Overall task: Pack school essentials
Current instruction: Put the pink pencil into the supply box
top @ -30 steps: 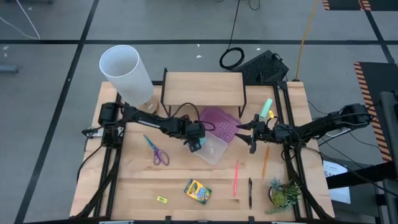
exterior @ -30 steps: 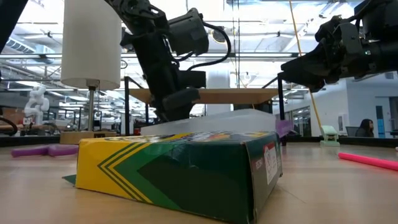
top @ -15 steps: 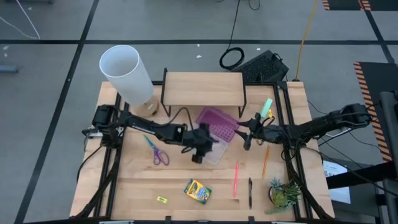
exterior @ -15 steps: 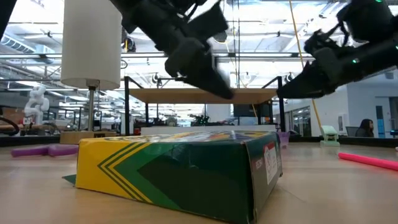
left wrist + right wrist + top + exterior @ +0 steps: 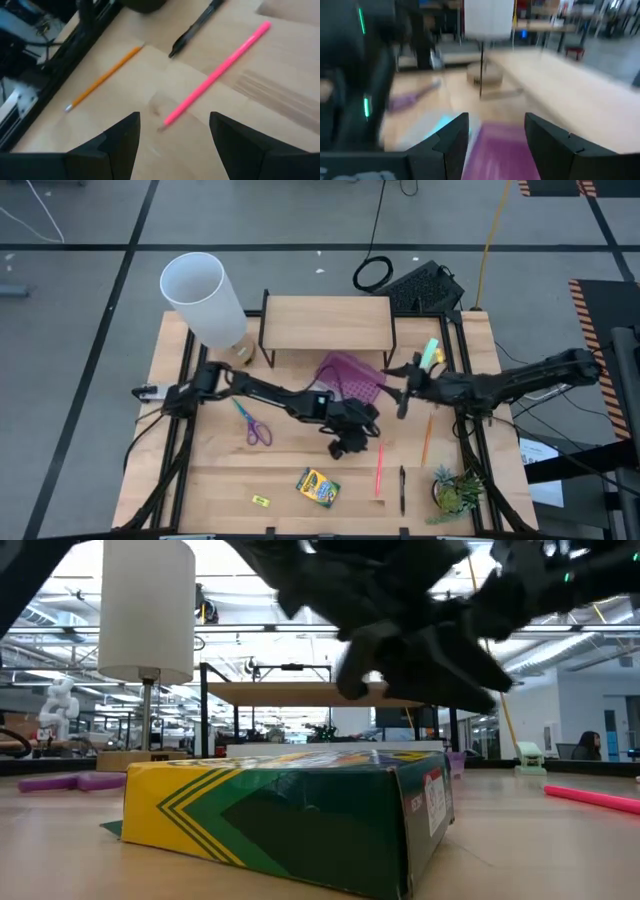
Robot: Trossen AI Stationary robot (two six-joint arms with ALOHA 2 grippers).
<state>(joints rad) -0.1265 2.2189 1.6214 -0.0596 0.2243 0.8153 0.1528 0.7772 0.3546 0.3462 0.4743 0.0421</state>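
My left gripper (image 5: 350, 444) hangs open over the table's middle, just above the far end of the pink pen (image 5: 215, 75). The orange pencil (image 5: 102, 77) and the black pen (image 5: 195, 27) lie flat beside it. My right gripper (image 5: 403, 396) stands open at the right edge of the case's purple lid (image 5: 350, 372), which fills the space ahead of its fingers (image 5: 505, 150). The crayon box (image 5: 317, 485), the tiny yellow piece (image 5: 260, 500) and the purple-handled scissors (image 5: 252, 423) lie flat on the table. The left arm hides most of the clear case.
A white lamp (image 5: 200, 295) stands at the far left and a wooden shelf (image 5: 327, 325) at the far middle. A small potted plant (image 5: 455, 492) sits at the near right corner, and a light green object (image 5: 430, 352) lies far right. Bare wood lies near the front edge.
My left gripper has swung away from the clear case toward the table's right and near edges, and now stands over the pink pen's end. The case and its lid have stayed in place.
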